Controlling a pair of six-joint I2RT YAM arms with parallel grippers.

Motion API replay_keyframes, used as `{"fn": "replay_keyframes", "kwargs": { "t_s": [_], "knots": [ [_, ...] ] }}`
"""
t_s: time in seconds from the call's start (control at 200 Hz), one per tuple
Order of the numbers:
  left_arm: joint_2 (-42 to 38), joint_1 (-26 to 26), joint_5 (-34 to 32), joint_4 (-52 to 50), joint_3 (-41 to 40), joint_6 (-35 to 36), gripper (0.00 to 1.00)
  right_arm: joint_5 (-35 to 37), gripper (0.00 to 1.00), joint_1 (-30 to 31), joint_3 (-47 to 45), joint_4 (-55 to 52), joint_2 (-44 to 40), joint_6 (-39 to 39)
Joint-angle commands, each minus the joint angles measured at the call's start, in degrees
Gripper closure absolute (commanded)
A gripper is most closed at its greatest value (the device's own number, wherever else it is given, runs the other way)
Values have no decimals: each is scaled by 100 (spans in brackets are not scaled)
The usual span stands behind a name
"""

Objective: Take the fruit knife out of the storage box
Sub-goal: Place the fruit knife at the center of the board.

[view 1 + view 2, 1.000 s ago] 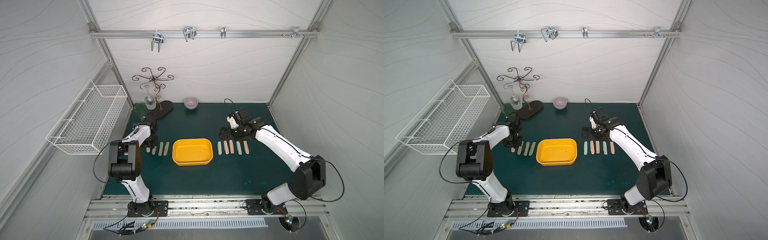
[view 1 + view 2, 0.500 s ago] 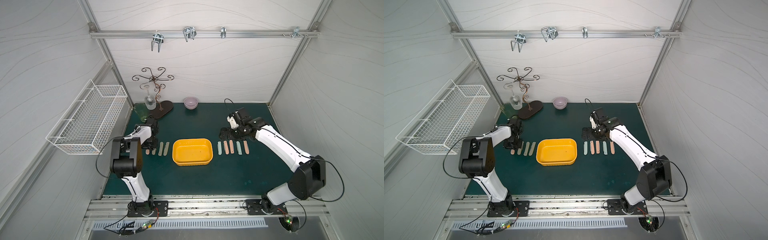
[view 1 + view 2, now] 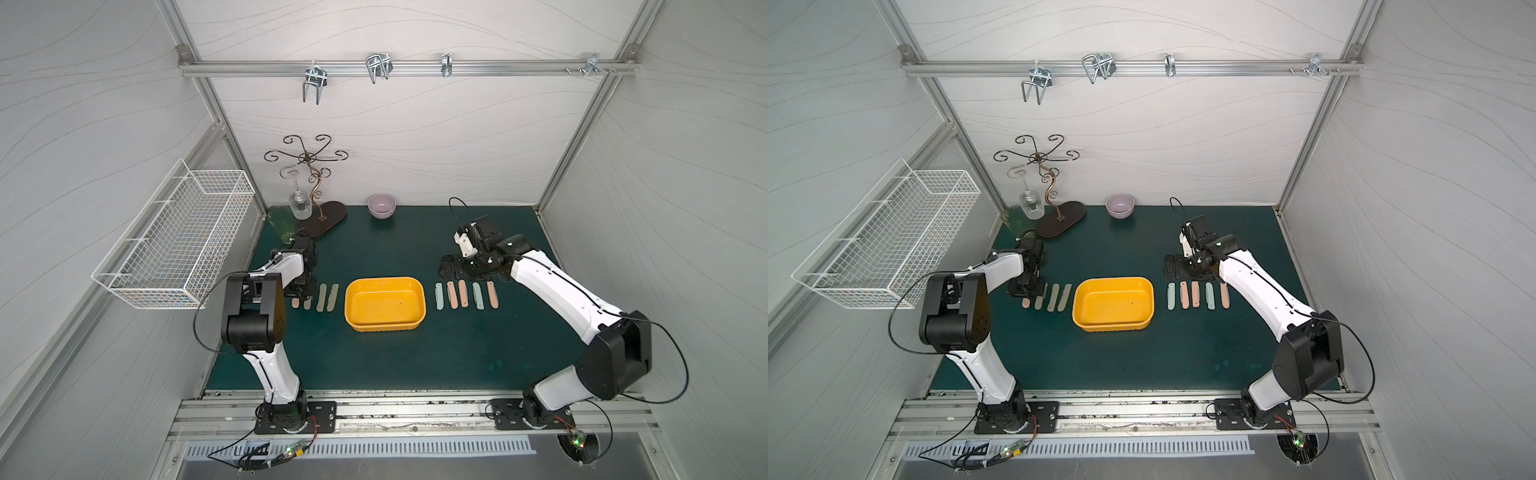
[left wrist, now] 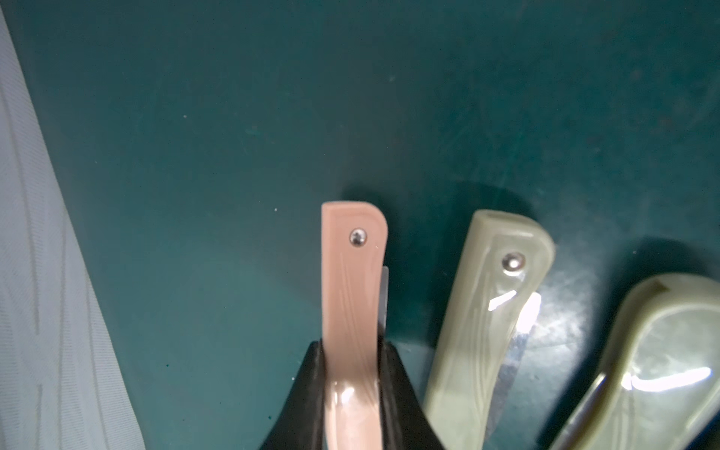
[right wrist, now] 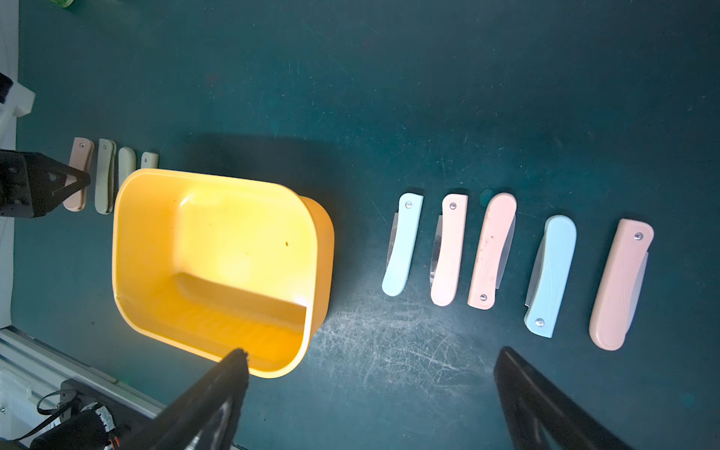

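On the mat (image 3: 415, 365), storage box (image 3: 384, 305): between two knife rows (image 3: 462, 293).
Left gripper (image 4: 350, 346): pinching pink fruit knife (image 4: 352, 272).
Right gripper (image 5: 372, 352): wide, holding nothing.

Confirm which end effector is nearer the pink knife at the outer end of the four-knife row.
Left. The left end effector is shut on the pink knife, gripping its handle. The right end effector is open, across the storage box, by the five-knife row.
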Motion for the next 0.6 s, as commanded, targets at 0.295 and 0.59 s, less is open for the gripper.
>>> {"fn": "replay_keyframes", "kwargs": {
  "t_s": [0.295, 0.59],
  "knots": [
    [42, 37, -82, 92, -32, 46, 76, -3, 1, 26, 92, -54, 30, 3],
    [-7, 38, -92, 163, -68, -3, 70, 2, 1, 36, 53, -39, 20, 21]
  ]
}}
